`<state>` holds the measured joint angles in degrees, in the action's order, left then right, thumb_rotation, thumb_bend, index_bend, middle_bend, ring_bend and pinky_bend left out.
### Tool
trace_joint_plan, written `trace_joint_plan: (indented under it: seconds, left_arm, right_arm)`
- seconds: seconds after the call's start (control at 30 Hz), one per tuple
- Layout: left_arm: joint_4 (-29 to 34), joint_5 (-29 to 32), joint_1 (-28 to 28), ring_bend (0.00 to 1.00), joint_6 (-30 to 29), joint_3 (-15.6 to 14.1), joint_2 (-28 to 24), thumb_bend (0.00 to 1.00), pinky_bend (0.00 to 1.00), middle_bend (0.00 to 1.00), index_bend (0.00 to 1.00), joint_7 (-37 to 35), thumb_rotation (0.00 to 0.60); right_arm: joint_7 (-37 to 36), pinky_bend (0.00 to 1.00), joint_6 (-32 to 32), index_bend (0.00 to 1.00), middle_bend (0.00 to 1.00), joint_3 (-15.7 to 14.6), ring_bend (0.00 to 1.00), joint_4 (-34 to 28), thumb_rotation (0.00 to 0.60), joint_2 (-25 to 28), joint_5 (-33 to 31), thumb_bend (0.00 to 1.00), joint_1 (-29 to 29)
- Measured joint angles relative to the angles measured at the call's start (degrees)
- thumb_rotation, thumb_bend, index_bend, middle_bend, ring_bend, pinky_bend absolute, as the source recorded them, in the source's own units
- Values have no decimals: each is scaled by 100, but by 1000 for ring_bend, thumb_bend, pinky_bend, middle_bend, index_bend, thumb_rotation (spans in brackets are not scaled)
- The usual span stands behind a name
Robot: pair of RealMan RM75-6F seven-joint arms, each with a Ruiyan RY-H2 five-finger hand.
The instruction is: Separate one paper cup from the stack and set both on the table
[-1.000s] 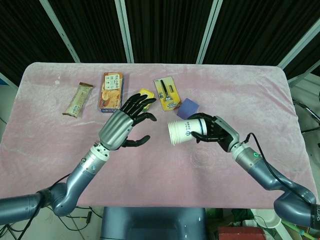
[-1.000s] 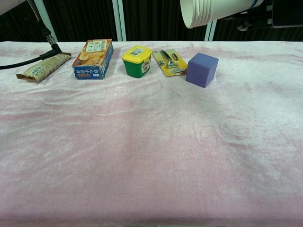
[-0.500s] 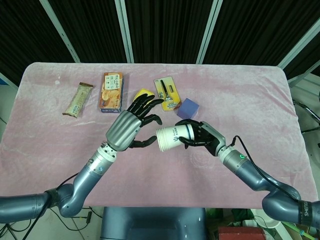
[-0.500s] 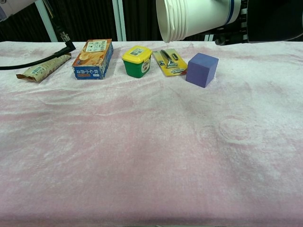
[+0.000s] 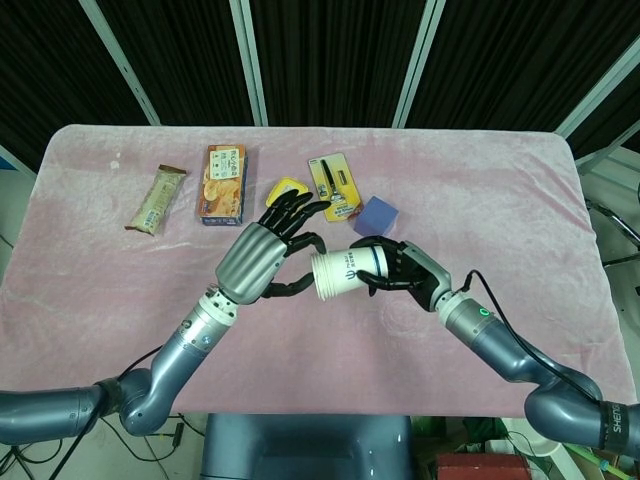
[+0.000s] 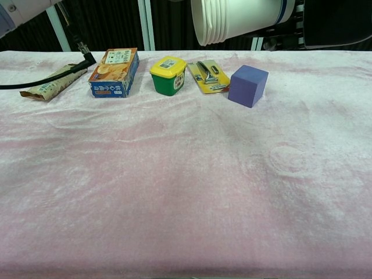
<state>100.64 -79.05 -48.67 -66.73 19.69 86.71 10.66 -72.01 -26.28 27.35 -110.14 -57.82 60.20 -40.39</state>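
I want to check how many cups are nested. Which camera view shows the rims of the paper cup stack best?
The chest view: the paper cup stack fills the top edge there, and its layered rims show as separate rings. The head view shows the whole stack lying sideways in the right hand, but its rims look smaller there.

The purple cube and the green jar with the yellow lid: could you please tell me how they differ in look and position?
The purple cube is one flat colour with sharp edges; the green jar is rounded, two-coloured, with a label on its yellow lid. The cube sits right of the yellow razor card, the jar left of it. In the head view the left robot hand partly hides the jar, while the cube shows fully. Both rest on the pink cloth, untouched.
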Motion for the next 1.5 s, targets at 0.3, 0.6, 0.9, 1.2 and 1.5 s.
trace_joint_plan:
  seconds: [0.3,0.6,0.9,1.2,1.5]
  left_arm:
    - [-167,35,-87,0,-54,5,137,345,0,111,485,37,600]
    - [-269,-16,-100,0,-124,-62,219,398,0,139,535,-4,600]
    - [-330,-30,-98,0,-187,-94,247,398,0,140,534,43,600]
    - [-385,-94,-77,0,-284,-103,265,398,0,141,535,-15,600]
    - [-401,-108,-96,0,-264,-134,261,438,0,161,559,70,600]
  right_arm:
    - [122,590,155,579,462,199,592,-81,600,-57,-45,418,115]
    - [285,590,280,579,462,334,592,-79,600,-105,-147,418,185]
    - [468,590,370,583,463,436,592,-59,600,-111,-271,417,268]
    - [614,590,462,586,463,554,592,-27,600,-126,-370,417,348]
    - [716,590,583,594,464,653,592,-10,600,-176,-435,418,418]
